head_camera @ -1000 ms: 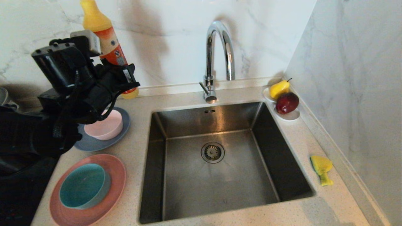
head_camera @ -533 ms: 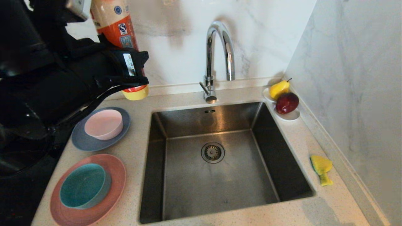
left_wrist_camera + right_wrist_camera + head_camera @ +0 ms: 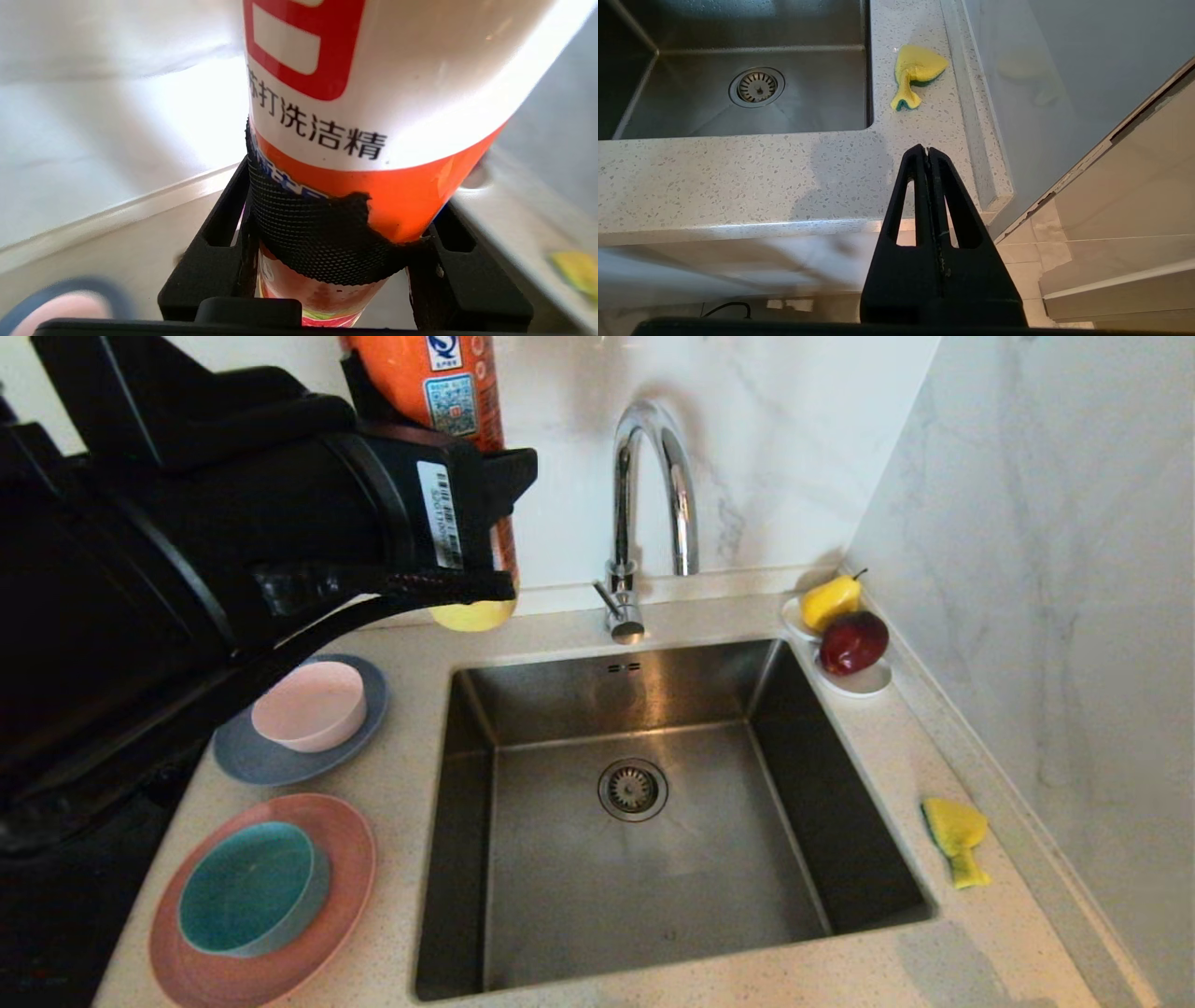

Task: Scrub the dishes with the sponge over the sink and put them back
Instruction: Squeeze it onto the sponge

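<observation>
**Left arm lifts detergent bottle beside the sink**

The steel sink (image 3: 644,821) lies open in the counter (image 3: 392,933). The left gripper (image 3: 336,261) grasps an orange detergent bottle (image 3: 457,392) above the counter's back edge. The salmon plate (image 3: 345,887) carries the teal bowl (image 3: 247,891); the blue-grey plate (image 3: 243,761) carries the pink bowl (image 3: 308,705). The right gripper (image 3: 928,151), clenched empty, hangs off the counter's front edge. The yellow sponge (image 3: 957,840) lies right of the sink.

Uneven indoor light. Glare streaks the detergent bottle's right side in the left wrist view. Soft shadows darken the sink (image 3: 653,859) walls. The faucet (image 3: 653,495) gleams.
</observation>
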Tool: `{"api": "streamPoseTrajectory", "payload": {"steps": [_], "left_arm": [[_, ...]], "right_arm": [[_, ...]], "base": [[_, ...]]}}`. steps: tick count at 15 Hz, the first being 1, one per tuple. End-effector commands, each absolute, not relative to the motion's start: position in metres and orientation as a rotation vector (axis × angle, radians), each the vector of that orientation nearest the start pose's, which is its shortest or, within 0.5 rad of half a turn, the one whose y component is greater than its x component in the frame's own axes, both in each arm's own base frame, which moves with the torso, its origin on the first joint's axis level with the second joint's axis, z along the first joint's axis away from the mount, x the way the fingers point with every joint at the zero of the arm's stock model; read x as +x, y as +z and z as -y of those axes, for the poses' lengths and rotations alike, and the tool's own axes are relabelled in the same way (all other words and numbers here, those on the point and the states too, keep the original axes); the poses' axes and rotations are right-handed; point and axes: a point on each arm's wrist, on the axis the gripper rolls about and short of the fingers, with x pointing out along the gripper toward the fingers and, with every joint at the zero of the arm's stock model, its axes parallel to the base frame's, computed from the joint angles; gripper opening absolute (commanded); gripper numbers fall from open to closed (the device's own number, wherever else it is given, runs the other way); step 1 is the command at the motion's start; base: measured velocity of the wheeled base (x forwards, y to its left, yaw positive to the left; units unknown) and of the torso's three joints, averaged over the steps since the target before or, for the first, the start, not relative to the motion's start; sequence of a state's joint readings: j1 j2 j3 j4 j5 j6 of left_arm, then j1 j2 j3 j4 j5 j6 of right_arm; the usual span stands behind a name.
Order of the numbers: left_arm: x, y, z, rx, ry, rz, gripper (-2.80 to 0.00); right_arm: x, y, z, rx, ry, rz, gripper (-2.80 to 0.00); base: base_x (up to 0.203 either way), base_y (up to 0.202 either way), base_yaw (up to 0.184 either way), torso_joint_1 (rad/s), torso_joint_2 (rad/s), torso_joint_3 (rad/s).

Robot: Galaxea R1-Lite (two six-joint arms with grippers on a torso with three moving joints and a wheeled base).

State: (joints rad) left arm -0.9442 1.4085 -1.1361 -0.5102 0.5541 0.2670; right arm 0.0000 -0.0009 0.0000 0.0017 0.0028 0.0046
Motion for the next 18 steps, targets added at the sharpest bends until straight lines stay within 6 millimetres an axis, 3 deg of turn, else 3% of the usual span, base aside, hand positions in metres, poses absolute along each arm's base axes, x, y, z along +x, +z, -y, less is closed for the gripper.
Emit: {"api": "streamPoseTrajectory", "payload": {"steps": [1, 11, 14, 18], "left_arm": [[0.146, 0.345, 0.199, 0.108, -0.401, 0.227, -2.80], [0.139, 0.355, 0.241, 0.124, -0.548, 0.275, -2.80], [0.141, 0.358, 0.261, 0.136, -0.569, 0.292, -2.80], [0.147, 0.341, 0.299, 0.211, -0.604, 0.272, -2.80]], "right_arm": [[-0.023, 0.075, 0.000, 0.005, 0.003, 0.000, -2.80], [-0.023, 0.075, 0.000, 0.005, 0.003, 0.000, -2.80], [-0.023, 0.075, 0.000, 0.005, 0.003, 0.000, -2.80], [-0.023, 0.075, 0.000, 0.005, 0.003, -0.002, -2.80]], "base": [[0.000, 0.000, 0.000, 0.000, 0.00, 0.000], [0.000, 0.000, 0.000, 0.000, 0.00, 0.000], [0.000, 0.000, 0.000, 0.000, 0.00, 0.000], [0.000, 0.000, 0.000, 0.000, 0.00, 0.000]]}}
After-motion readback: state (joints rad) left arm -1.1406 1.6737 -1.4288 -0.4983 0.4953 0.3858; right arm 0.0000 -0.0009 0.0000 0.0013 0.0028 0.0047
